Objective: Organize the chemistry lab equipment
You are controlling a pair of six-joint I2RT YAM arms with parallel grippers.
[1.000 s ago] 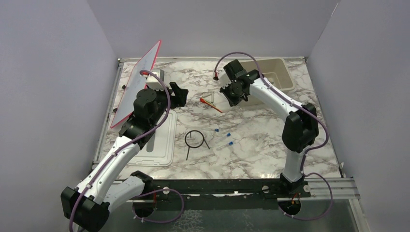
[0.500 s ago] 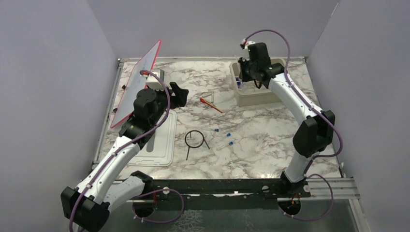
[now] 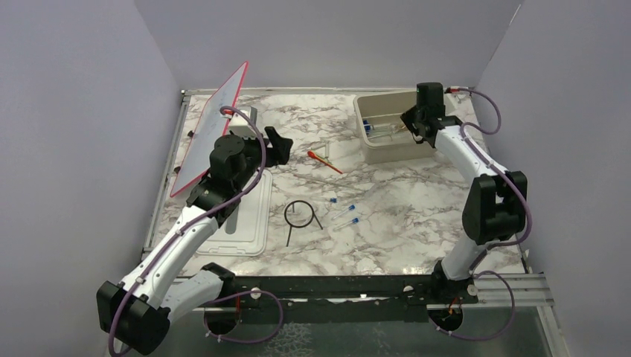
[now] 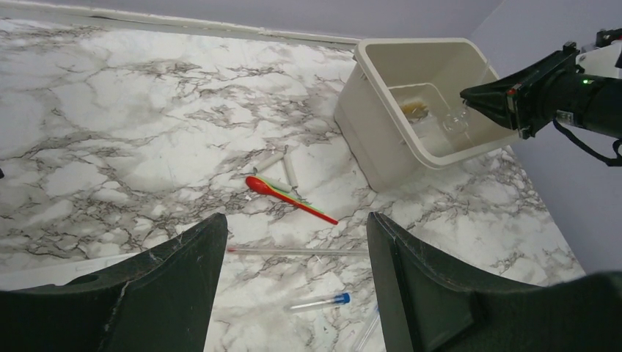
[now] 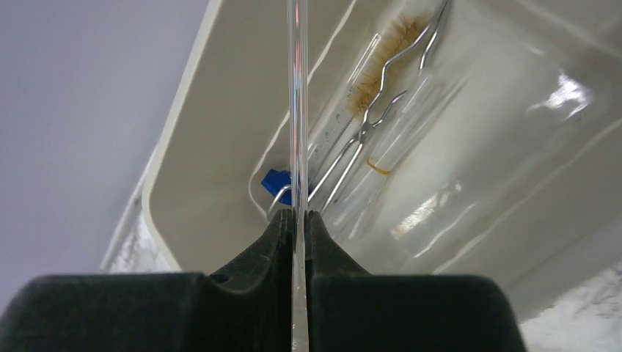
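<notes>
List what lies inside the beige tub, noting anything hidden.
Inside the tub: silvery wire tongs, a tan-bristled brush, a blue piece and a clear tube. The right gripper, shut on a thin clear rod, covers the tub's right-hand end, so anything there is hidden.

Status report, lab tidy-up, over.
Right end effector shut on clear rod, over tub. Left end effector open, short of orange-red stick. Wire ring, blue-capped tubes loose. Nothing blocking.

Glossy marble-patterned table top (image 3: 417,216), smooth shiny beige plastic tub (image 5: 213,117), silvery metal wire tongs (image 5: 364,130), thin clear glassy rod (image 5: 296,110), matt black right gripper (image 5: 296,220), thin black wire ring (image 3: 299,213), glossy orange-red stick (image 4: 282,192).
</notes>
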